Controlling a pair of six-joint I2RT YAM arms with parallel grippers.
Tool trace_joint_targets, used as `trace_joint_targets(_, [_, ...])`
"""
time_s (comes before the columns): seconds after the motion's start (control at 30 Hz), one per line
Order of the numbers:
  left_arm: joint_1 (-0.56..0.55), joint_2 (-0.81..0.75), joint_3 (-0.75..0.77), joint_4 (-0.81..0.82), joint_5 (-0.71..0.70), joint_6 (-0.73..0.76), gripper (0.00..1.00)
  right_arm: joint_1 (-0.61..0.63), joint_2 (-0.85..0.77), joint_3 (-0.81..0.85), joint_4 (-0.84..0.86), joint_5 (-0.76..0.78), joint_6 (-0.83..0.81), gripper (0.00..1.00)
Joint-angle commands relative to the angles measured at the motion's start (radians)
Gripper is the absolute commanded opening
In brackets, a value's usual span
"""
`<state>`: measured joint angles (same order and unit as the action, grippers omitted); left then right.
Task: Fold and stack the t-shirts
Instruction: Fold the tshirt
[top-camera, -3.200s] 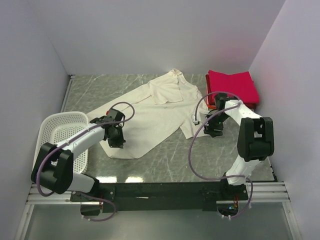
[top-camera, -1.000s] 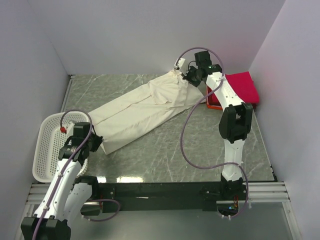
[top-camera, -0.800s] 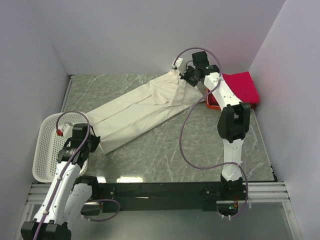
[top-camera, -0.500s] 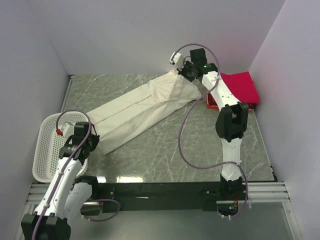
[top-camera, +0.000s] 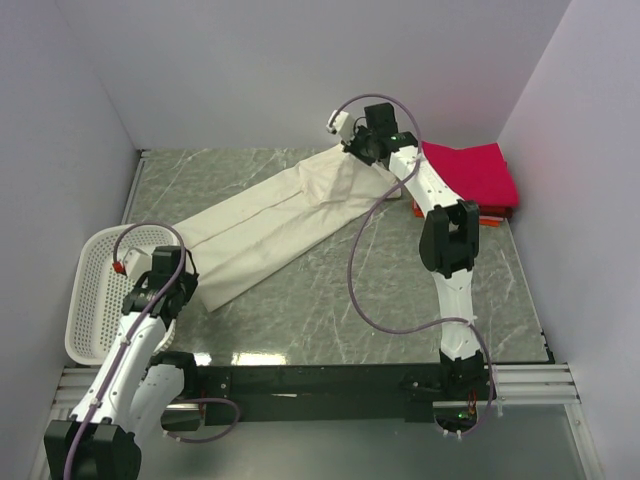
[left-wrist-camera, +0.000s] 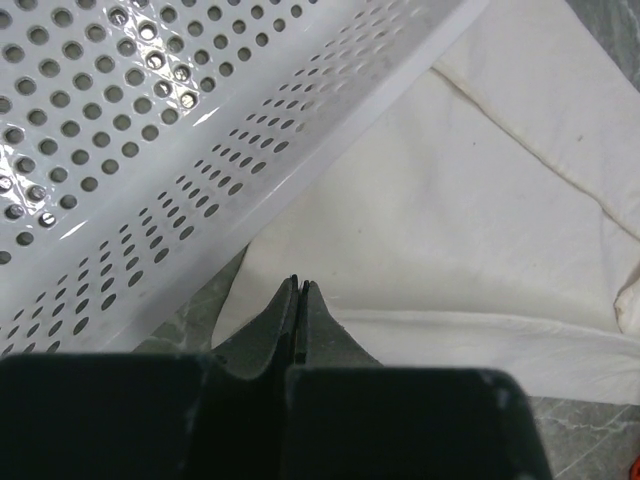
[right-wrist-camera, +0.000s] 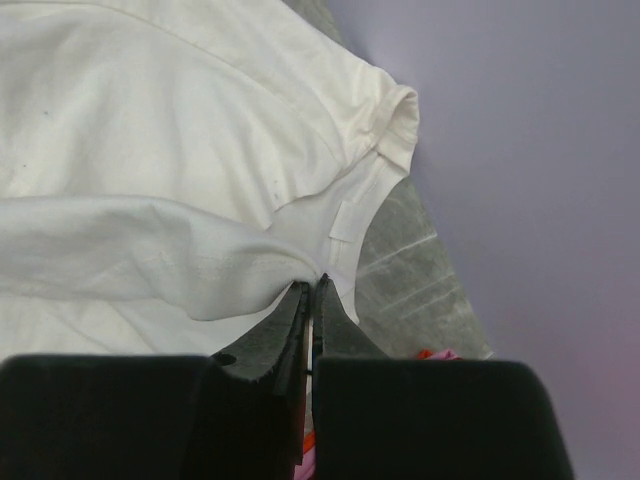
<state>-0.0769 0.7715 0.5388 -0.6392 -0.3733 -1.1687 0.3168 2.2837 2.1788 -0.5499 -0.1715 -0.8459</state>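
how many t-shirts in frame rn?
3. A cream t-shirt stretched diagonally across the table; a folded crimson t-shirt in the far right corner; an orange-red t-shirt peeking out beneath it. More may be hidden in that stack.

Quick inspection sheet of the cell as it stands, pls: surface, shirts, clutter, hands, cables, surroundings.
Surface: grey marbled table, glossy.
Job's things: cream-white t-shirt stretched diagonally in a long strip; crimson-pink t-shirt folded far right, atop an orange-red t-shirt.
Clutter: white perforated basket, near left, beside the shirt's hem.
Hands: left hand shut at the hem, grip unclear; right hand shut on the collar end.
Cables: purple cables loop off both arms, nothing snagged seen.
Surroundings: plain lilac walls, three sides.
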Motion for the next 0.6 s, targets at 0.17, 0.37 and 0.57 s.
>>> trace_joint_targets(0.17, [0.008, 0.043, -0.002, 0.018, -0.075, -0.019, 0.0, 0.018, 0.025, 0.064, 0.09, 0.036, 0.005, 0.0])
trace_joint_targets(0.37, [0.008, 0.069, 0.0, 0.041, -0.081, -0.019, 0.0, 0.025, 0.048, 0.072, 0.11, 0.041, 0.004, 0.0])
trace_joint_targets(0.57, [0.008, 0.1, -0.002, 0.061, -0.087, -0.014, 0.0, 0.038, 0.071, 0.062, 0.134, 0.066, -0.031, 0.0])
